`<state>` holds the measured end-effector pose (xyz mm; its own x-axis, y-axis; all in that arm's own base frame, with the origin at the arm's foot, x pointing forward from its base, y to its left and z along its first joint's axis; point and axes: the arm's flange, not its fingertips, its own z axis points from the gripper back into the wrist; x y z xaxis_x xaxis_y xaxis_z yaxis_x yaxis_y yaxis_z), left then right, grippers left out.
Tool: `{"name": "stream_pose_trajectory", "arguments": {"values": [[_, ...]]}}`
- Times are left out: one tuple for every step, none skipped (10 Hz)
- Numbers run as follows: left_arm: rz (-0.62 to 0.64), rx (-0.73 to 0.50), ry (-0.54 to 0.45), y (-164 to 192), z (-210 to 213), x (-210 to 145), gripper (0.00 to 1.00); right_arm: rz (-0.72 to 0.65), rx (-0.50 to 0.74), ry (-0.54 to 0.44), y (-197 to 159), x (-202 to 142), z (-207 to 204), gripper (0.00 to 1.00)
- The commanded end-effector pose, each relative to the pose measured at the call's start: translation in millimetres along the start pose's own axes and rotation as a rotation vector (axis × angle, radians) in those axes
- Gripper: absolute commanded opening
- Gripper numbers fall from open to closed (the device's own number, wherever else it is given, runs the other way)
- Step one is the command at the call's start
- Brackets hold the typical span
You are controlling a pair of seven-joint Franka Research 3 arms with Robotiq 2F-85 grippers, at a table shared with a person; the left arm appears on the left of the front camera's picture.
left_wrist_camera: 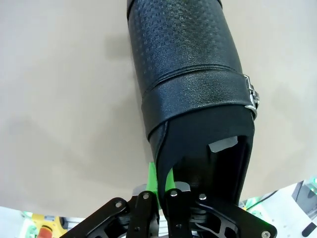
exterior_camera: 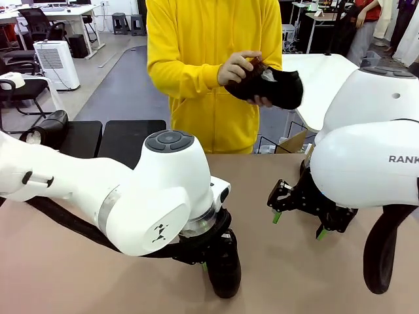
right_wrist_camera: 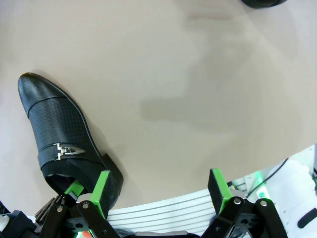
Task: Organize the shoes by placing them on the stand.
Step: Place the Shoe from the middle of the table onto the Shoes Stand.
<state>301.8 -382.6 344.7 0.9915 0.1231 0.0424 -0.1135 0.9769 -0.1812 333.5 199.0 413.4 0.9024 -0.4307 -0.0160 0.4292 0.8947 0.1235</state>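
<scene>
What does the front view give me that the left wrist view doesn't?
Front adds: a person holding one shoe, another shoe on the stand, and the open right gripper. Left wrist adds: on the gripped shoe, woven texture and a metal buckle. Shared: the left gripper shut on that shoe's heel rim, over the tan table.
</scene>
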Motion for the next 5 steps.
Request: {"name": "stream_pose_trajectory", "arguments": {"values": [[-0.091, -0.025, 0.009, 6.6, 22.7, -3.2, 0.00, 0.013, 0.000, -0.011, -0.7, 2.9, 1.3, 1.00], [-0.171, -0.065, -0.067, 18.2, 54.9, -8.3, 0.00, 0.013, 0.000, -0.011, -0.7, 2.9, 1.3, 1.00], [-0.218, -0.079, -0.135, 38.0, 89.4, -4.5, 0.00, 0.013, 0.000, -0.011, -0.7, 2.9, 1.3, 1.00], [-0.278, -0.012, -0.128, 62.4, 120.2, 5.1, 0.00, 0.013, 0.000, -0.011, -0.7, 2.9, 1.3, 1.00], [-0.345, 0.026, -0.163, 90.5, 151.9, 19.0, 0.00, 0.013, 0.000, -0.011, -0.7, 2.9, 1.3, 1.00]]}}
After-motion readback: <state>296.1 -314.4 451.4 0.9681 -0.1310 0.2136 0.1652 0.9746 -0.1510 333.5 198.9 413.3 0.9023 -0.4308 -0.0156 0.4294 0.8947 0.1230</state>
